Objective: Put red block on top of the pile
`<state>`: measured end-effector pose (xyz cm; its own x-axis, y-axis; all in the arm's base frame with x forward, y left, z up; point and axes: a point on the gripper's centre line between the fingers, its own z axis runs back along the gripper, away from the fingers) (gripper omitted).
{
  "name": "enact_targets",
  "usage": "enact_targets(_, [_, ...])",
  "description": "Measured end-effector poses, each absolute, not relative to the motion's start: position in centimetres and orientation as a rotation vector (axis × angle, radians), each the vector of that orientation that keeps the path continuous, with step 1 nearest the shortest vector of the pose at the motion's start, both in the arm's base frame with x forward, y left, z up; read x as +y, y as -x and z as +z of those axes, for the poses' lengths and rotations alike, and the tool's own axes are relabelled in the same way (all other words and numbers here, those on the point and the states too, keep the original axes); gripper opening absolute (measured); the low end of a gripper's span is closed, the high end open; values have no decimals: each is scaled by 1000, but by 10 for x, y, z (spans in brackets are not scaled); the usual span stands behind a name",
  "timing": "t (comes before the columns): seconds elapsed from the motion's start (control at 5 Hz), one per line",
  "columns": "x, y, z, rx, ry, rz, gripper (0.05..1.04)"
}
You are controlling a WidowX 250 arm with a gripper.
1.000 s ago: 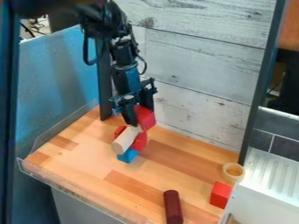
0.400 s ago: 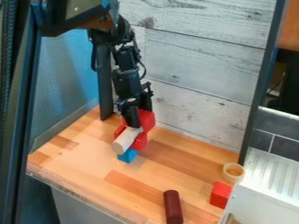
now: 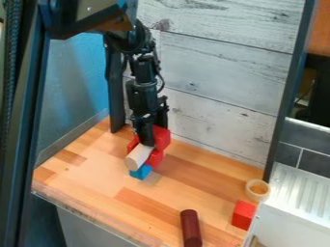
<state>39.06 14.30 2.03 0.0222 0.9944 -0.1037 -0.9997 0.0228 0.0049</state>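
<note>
Red block (image 3: 161,137) sits pinched between the fingers of the gripper (image 3: 155,134), right at the top of the pile (image 3: 155,158); placing seems in hand, calling next for steady seating, then a gentle release.

The worktop (image 3: 199,181) is honey-brown, patched darker. The pile shows red blocks (image 3: 162,138), a cream cylinder (image 3: 137,158) and a blue block (image 3: 140,172); toward five o'clock a cube (image 3: 243,214) is red, toward six a rod (image 3: 190,227) maroon.

Bright, soft light covers the wooden counter (image 3: 90,193), with a faint shadow beside the blue block (image 3: 140,172).
</note>
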Motion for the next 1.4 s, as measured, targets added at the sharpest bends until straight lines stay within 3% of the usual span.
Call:
enact_targets(0.6, [135, -388, 24, 49, 21, 1553, 614])
enact_targets(1.4, [133, -383, 19, 70, 17, 1524, 614])
